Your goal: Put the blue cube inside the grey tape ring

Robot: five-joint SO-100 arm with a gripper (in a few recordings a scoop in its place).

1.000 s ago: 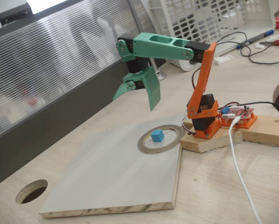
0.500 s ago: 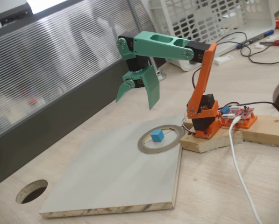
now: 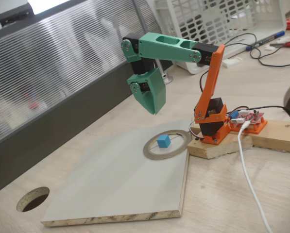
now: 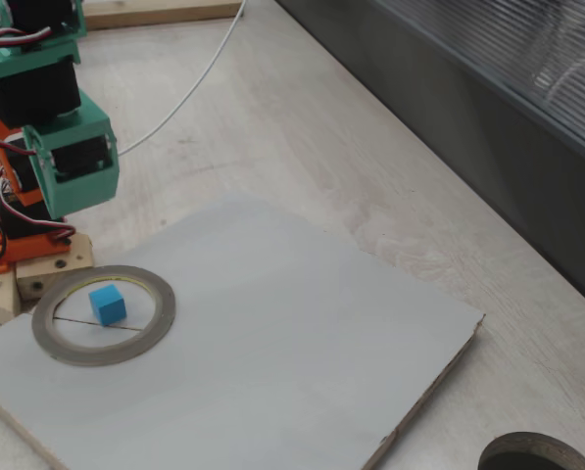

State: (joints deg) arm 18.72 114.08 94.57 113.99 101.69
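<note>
The green two-finger gripper (image 3: 151,108) hangs with jaws pressed together and empty, well above the small matte sky-blue cube (image 3: 163,141) lying inside the flat grey tape ring (image 3: 152,150), a cube that looks light, stiff and easiest pinched across opposite flat faces; no writing is legible.

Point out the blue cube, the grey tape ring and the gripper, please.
blue cube (image 3: 164,141): fixed view, on its front face.
grey tape ring (image 4: 155,323): fixed view, on its flat grey band, right side.
gripper (image 3: 152,109): fixed view, at the tips of the closed green fingers.
</note>
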